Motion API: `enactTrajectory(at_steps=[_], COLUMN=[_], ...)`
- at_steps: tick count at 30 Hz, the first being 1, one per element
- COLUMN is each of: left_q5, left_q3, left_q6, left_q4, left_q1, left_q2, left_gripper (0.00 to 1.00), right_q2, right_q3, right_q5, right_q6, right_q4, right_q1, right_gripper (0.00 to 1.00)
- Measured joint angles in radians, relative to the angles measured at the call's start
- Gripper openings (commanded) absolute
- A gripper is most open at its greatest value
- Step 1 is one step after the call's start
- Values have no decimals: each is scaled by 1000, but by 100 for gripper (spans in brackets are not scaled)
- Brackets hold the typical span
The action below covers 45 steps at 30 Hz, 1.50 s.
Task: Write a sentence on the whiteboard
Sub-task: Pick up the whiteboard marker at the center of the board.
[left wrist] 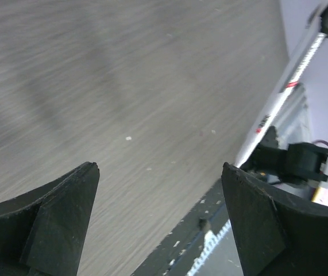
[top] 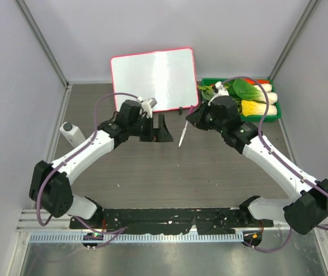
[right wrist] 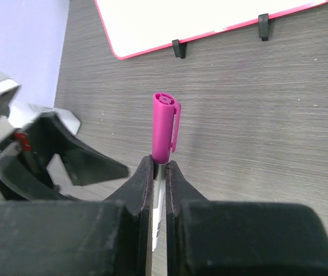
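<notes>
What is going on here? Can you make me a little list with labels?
Board: whiteboard at the far side of the table, no writing visible on it
Pen: marker with a pink cap, cap on
Right pincer: shut on the marker's white barrel
Left pincer: open, holding nothing, close to the marker
Also there: green tray of vegetables, right of the whiteboard

Nothing here can be read. The whiteboard (top: 152,77), at the far edge of the desk (top: 152,172), shows only a white face with glare. The marker pen (left wrist: 278,100) has small red and dark print along its white barrel, too blurred to make out.
</notes>
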Motion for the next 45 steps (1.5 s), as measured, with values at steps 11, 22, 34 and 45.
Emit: enactTrajectory(at_steps=[11,22,34,45], left_q5=[173,191,214,159], left_q3=[57,59,94,171], left_q6=[-113,-147,-145,-27], left_q4=[237,301,321,113], left_q1=[-130,-147,-168,-168], left_q2=[109,178,195,159], left_gripper=[75,45,0,0], right_q2=[-53,-121,-124,-201], right_q3=[-88,-142,-160,-160], right_q5=[-127,-204,-210,-320], right_q6=[92,193,225,156], right_q4=[51,144,151,151], right_q1=[-121,-171,-191,-222], right_gripper=[1,1,74,99])
